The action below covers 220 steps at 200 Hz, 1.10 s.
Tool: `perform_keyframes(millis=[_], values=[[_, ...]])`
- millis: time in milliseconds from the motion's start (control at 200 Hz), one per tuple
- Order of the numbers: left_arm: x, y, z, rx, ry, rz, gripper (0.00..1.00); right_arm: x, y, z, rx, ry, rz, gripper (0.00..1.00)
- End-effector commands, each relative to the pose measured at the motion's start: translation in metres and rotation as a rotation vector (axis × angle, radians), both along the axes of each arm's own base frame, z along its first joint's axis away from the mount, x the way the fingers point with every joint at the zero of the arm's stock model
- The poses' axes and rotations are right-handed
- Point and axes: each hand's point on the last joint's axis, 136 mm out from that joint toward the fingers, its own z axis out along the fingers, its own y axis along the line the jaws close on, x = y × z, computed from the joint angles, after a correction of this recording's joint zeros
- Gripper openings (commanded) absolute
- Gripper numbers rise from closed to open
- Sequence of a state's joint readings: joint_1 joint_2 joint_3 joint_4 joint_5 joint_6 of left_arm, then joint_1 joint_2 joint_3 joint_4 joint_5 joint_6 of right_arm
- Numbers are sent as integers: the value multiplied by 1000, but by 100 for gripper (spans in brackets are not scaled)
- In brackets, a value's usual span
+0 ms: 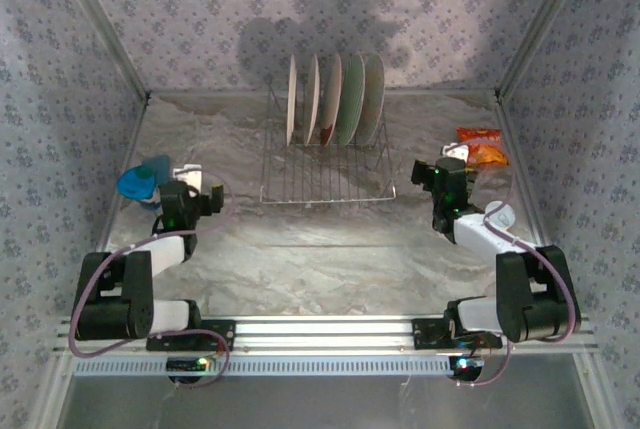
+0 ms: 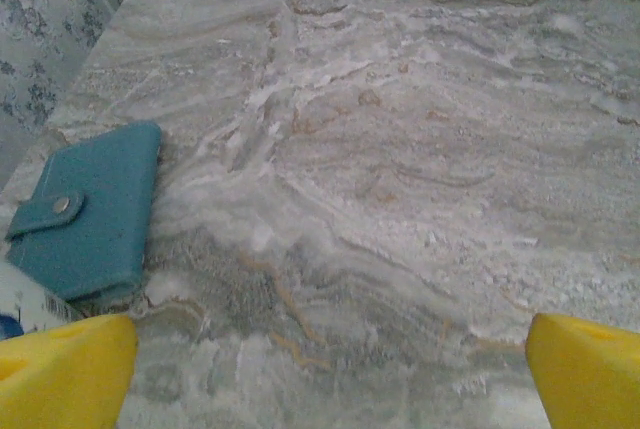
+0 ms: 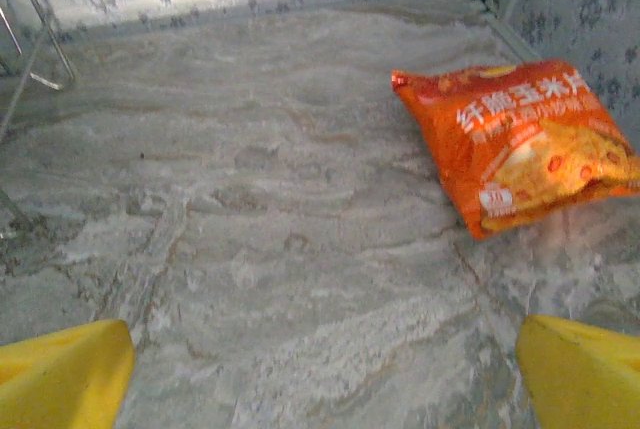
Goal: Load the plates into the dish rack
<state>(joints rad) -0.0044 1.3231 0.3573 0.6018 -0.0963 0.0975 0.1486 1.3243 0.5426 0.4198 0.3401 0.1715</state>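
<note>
**Nothing left to load**

The left tool (image 1: 192, 187) sits left of the dish rack (image 1: 325, 177) and the right tool (image 1: 440, 179) right of it, both spread wide and empty. All five plates (image 1: 335, 99) stand on edge in the rack's far rows, roughly midway between the arms.

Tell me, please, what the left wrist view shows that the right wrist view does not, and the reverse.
Left wrist, not right wrist: a teal wallet with a snap, lying flat at the left.
Right wrist, not left wrist: an orange snack packet at the right, and a piece of dish rack wire at the left edge.
Both: the marble table, a patterned wall, and an open, empty claw with yellow tips, the left claw and the right claw.
</note>
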Motion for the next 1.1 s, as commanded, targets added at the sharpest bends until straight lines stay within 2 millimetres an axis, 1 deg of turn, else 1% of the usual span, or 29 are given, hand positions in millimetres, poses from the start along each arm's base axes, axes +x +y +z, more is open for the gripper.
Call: perform_keyframes(millis=[0, 125, 285, 360, 510, 550, 610, 730, 815, 900, 1029, 1064, 1094], values=[[11, -4, 16, -3, -41, -39, 99, 13, 3, 23, -35, -130, 57, 100], [4, 8, 22, -36, -92, 8, 99, 18, 6, 15, -77, -135, 113, 100], [1, 9, 23, -57, -103, 5, 99, 24, 11, 9, -83, -165, 171, 100], [0, 13, 24, -65, -112, 22, 99, 28, 14, 4, -87, -177, 200, 100], [-4, 24, 26, -98, -138, 65, 99, 34, 27, -14, -89, -188, 280, 100], [-5, 28, 27, -113, -145, 75, 99, 35, 27, -19, -87, -189, 282, 100], [-6, 33, 27, -133, -149, 89, 99, 37, 21, -18, -78, -187, 252, 100], [-5, 29, 29, -166, -144, 81, 99, 39, 6, -18, -28, -184, 198, 100], [-4, 23, 35, -175, -159, 63, 99, 39, 2, -20, -13, -179, 186, 100], [3, 12, 25, -141, -128, 19, 99, 40, -3, -20, 3, -179, 166, 100], [18, -9, 27, -133, -125, -35, 99, 41, -22, -22, 71, -174, 106, 100], [22, -12, 22, -121, -109, -41, 99, 41, -26, -23, 92, -174, 94, 100], [26, -14, 14, -112, -88, -44, 99, 40, -30, -24, 108, -172, 87, 100]])
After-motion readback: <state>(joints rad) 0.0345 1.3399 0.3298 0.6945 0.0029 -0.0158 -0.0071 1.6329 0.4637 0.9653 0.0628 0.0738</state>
